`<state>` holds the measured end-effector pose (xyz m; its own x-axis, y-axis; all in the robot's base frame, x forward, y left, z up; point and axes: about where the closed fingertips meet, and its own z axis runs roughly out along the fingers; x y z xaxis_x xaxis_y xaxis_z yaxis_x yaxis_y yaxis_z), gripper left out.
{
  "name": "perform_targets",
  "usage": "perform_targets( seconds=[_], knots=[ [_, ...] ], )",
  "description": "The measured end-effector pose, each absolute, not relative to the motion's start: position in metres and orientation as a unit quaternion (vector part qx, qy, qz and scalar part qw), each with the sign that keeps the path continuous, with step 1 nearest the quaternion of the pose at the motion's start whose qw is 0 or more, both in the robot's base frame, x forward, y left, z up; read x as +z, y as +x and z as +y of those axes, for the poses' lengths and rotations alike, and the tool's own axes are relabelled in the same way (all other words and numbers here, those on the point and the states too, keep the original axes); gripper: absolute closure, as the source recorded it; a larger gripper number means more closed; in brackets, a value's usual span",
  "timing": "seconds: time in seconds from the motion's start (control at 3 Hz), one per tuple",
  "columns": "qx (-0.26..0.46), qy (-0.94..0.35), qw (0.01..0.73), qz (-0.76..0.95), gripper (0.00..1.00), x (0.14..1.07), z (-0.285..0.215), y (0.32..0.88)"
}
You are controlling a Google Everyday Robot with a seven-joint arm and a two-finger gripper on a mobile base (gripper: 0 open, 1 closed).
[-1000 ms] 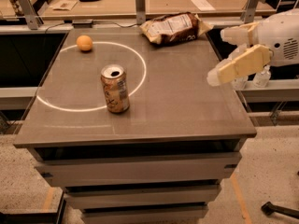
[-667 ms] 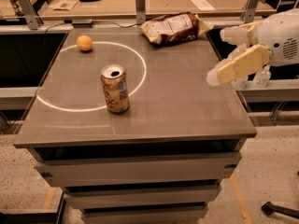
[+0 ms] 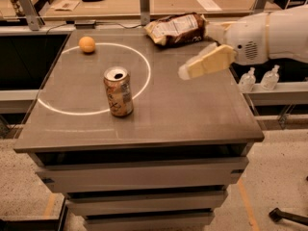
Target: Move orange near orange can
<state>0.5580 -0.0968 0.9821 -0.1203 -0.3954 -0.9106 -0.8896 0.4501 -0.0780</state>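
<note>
Swung left since a second ago, out over the right part of the table (image 3: pixel 192 124): gripper (image 3: pixel 190 71), hanging in the air, touching nothing. Open or closed: open. No shift in orange (image 3: pixel 87 44), resting far left on the edge of the white ring (image 3: pixel 148 71), well apart from can (image 3: pixel 118 91), upright on the near right edge of that ring. Probably mid-approach, crossing toward orange for a grasp. Bag (image 3: pixel 175 28) at the far edge, near that path; worth passing clear of.

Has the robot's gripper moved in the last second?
Yes. The gripper has shifted left over the table, closer to the orange can, which has stayed put.
</note>
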Motion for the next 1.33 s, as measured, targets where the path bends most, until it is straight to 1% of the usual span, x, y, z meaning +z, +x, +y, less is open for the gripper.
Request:
perform_targets(
  seconds=[0.67,1.0,1.33],
  knots=[
    [0.306,-0.495,0.506,0.637,0.00,0.966,-0.040,0.634],
    [0.285,-0.505,0.497,0.646,0.00,0.963,-0.006,0.660],
    [0.237,-0.497,0.485,0.679,0.00,0.951,0.021,0.675]
  ],
)
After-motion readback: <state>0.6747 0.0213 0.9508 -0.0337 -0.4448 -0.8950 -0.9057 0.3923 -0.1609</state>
